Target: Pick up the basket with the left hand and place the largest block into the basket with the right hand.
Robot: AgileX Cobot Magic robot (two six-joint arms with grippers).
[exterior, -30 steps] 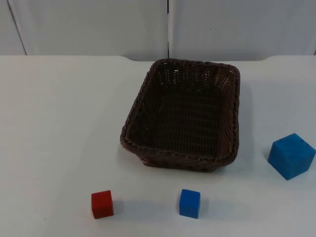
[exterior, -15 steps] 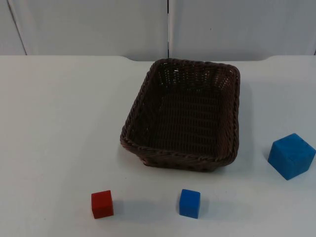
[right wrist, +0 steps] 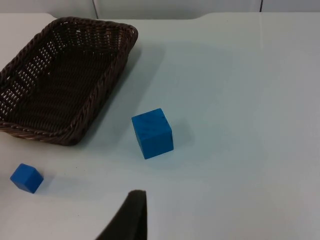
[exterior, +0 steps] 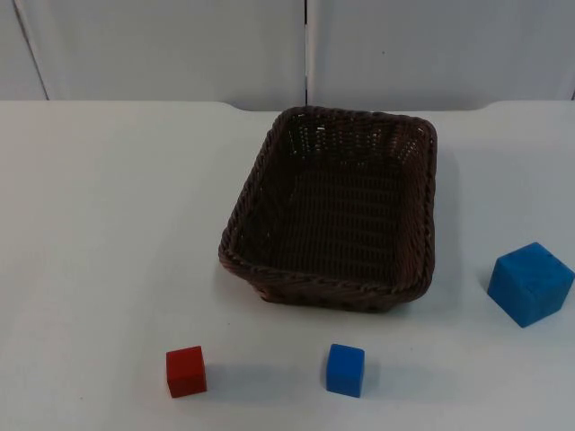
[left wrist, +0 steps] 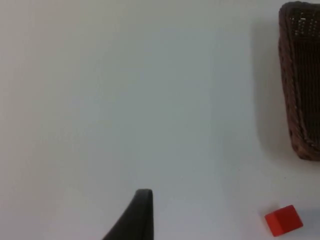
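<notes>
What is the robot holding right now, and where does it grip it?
Nothing is held. The basket, the large blue block, the small blue block and the red block all sit untouched on the table.

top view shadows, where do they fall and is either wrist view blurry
Top view: soft shadows lie to the picture's right of the dark brown wicker basket and the large blue cube. Left wrist view: slightly soft, small red cube still legible. Right wrist view: sharp, no glare.
</notes>
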